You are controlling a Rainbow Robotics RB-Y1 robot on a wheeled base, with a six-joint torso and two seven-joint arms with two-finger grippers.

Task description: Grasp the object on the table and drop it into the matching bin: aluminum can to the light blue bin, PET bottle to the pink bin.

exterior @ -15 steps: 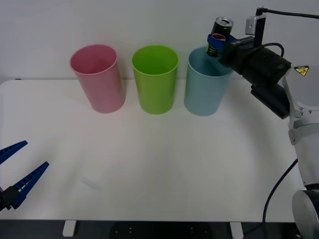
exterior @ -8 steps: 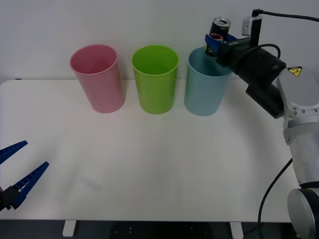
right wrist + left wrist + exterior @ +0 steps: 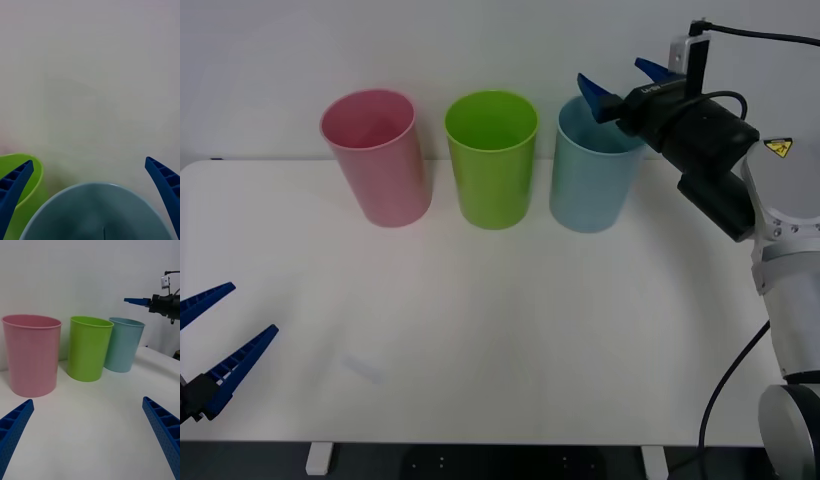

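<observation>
My right gripper (image 3: 613,75) hangs open just above the rim of the light blue bin (image 3: 590,180), with nothing between its fingers. In the right wrist view the gripper (image 3: 89,163) is spread wide over the bin's mouth (image 3: 93,210). The aluminum can is hidden from view. The pink bin (image 3: 380,165) stands at the left end of the row on the white table (image 3: 500,330). My left gripper (image 3: 248,310) is parked open near the table's front left edge. The left wrist view looks across the table from that gripper (image 3: 88,402) to the pink bin (image 3: 32,356) and the light blue bin (image 3: 123,345).
A lime green bin (image 3: 492,165) stands between the pink and light blue bins. All three line the back of the table against a white wall. A black cable runs along my right arm.
My right gripper has opened. The dark can it held above the light blue bin's rim is gone from between its fingers. The left arm has not moved.
</observation>
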